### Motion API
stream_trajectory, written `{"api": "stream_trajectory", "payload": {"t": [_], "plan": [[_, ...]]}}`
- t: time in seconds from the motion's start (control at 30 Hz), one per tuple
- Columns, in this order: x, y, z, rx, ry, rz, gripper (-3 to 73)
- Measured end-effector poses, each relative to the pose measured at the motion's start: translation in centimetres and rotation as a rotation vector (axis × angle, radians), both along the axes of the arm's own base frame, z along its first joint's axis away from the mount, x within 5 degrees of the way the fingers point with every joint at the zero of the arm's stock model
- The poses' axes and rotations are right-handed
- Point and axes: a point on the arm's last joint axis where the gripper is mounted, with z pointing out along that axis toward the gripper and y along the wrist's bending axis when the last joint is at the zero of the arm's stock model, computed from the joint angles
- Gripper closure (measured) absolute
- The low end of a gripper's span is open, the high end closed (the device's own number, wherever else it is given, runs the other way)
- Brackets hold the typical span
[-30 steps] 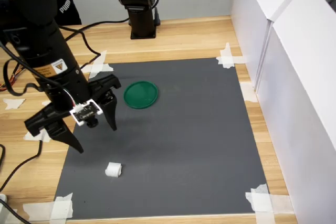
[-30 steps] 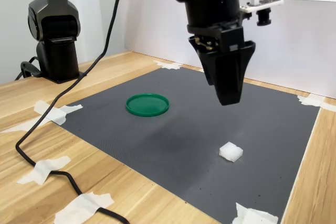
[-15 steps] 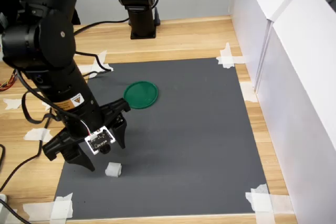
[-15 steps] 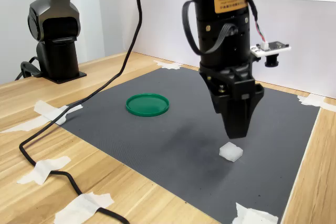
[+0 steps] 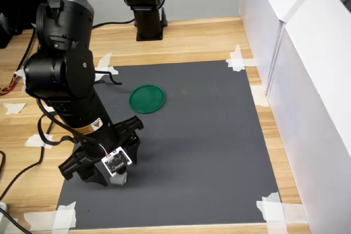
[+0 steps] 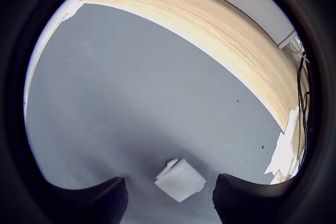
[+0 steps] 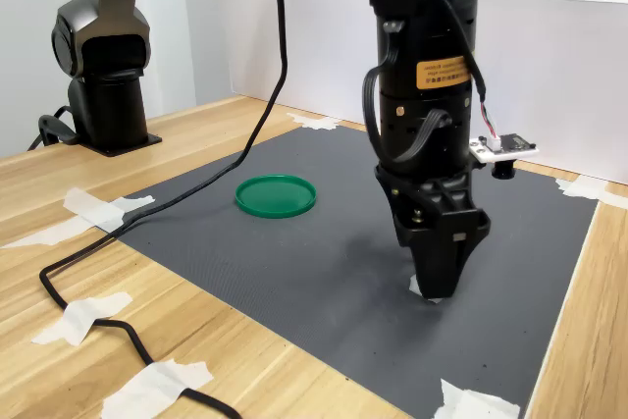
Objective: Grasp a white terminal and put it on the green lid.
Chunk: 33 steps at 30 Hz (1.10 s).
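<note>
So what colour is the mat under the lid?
Dark grey mat, clearest in the first exterior view; the green lid lies on it.

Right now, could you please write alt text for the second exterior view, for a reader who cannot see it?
A black robot arm reaches straight down onto a dark grey mat, its fingers lowered around a small white terminal that is mostly hidden behind them. A round green lid lies flat on the mat towards the second exterior view's left, on a wooden table.

1 green lid [image 5: 147, 98], 1 white terminal [image 6: 180, 180], 1 mat [image 5: 208, 135]
</note>
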Motion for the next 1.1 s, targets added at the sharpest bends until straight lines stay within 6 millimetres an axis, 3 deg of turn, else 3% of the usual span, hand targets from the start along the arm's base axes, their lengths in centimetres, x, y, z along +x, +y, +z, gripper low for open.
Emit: {"api": "stream_trajectory", "payload": {"t": [0.7,0.9,1.1], "plan": [[0.55,-0.11,-0.75,-0.004,-0.023,-0.017,10.0],[0.56,-0.08,-0.77,-0.001,-0.024,-0.019,16.6],[0.58,0.07,-0.75,0.02,-0.025,-0.027,28.0]]}}
